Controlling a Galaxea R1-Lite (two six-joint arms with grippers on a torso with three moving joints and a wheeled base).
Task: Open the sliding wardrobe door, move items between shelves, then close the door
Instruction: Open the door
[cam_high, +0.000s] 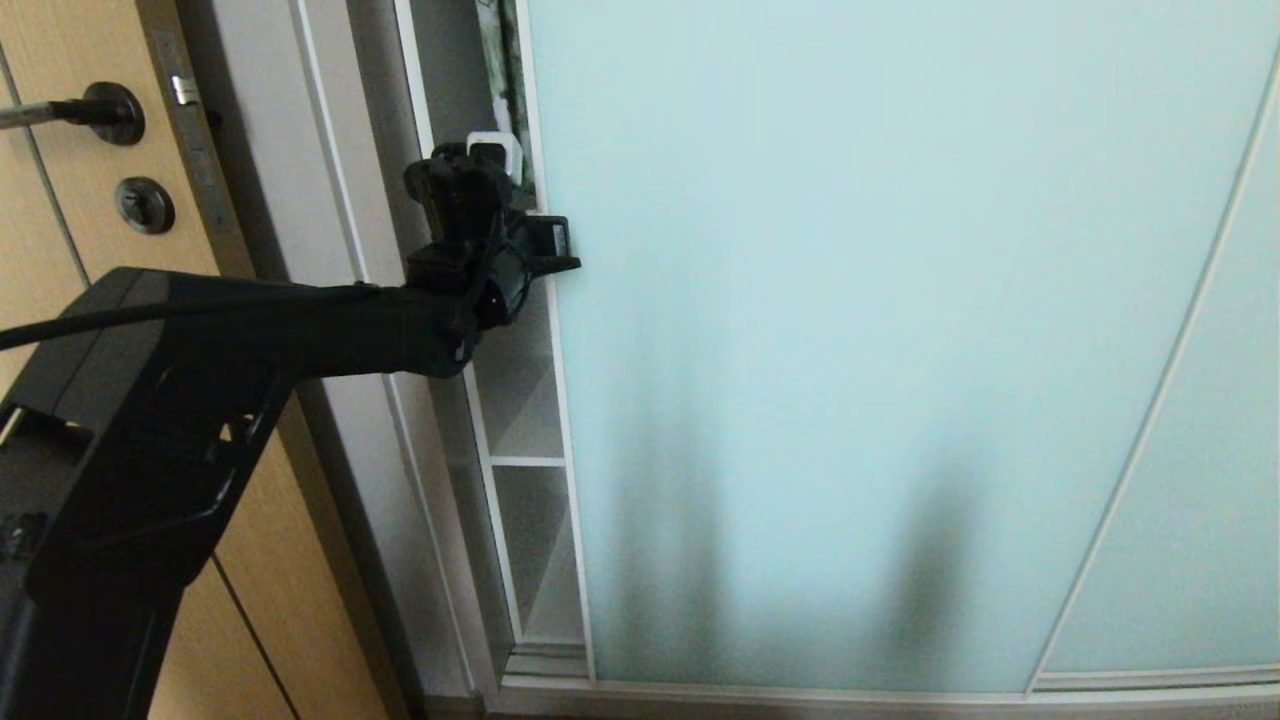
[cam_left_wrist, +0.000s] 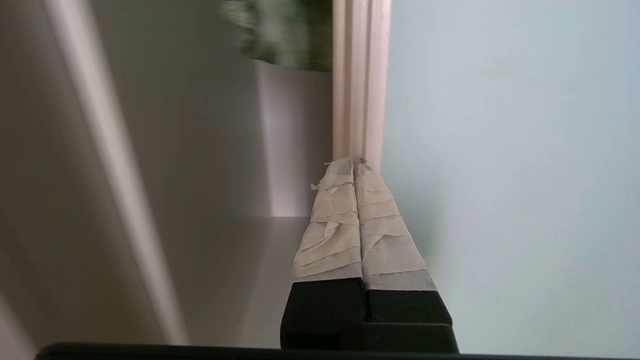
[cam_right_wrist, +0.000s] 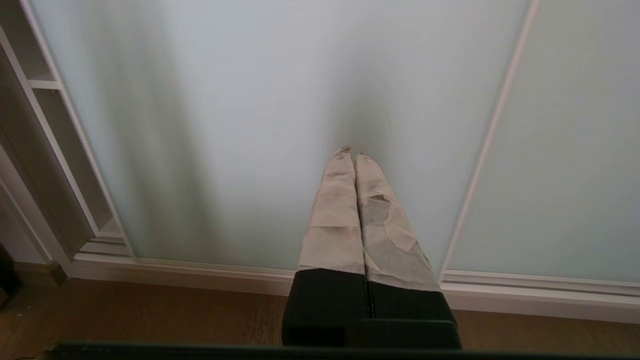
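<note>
Pushing point: the left gripper (cam_high: 497, 160) is set against the silver left edge of the sliding wardrobe door (cam_high: 850, 330), about the height of the upper compartment — I judge it stands there because a push on the frame edge moves the panel along its track without any handle.
Fingers, left: the two tape-wrapped fingers (cam_left_wrist: 334, 220) are pressed together with nothing between them; a closed tip makes one firm wedge for pushing, so no grip seems needed.
Contact: in the left wrist view the fingertips reach the pale frame strip (cam_left_wrist: 357, 100), touching it or just beside it; I cannot tell which.
Right gripper: the right gripper (cam_right_wrist: 353, 156) points at the lower part of the glass, near the bottom rail (cam_right_wrist: 200, 272) — its taped fingers are also pressed together and hold nothing; it looks idle.
Door, place: together with a second glass panel behind it on the right, it covers nearly all of the wardrobe front; only a narrow gap is open at its left side.
Door, look: a tall frosted pale blue-green glass panel in a thin silver frame, its right edge seen as one thin curved silver line.
Inside the gap: flat white shelves (cam_high: 527, 461), and at the top a bit of green patterned cloth (cam_high: 497, 60).
Items: no bundle of clothes shows.
Beside: a tan wooden door (cam_high: 60, 230) with a dark metal handle stands at the left.
Progress: the opening step is only begun, in my judgement.
</note>
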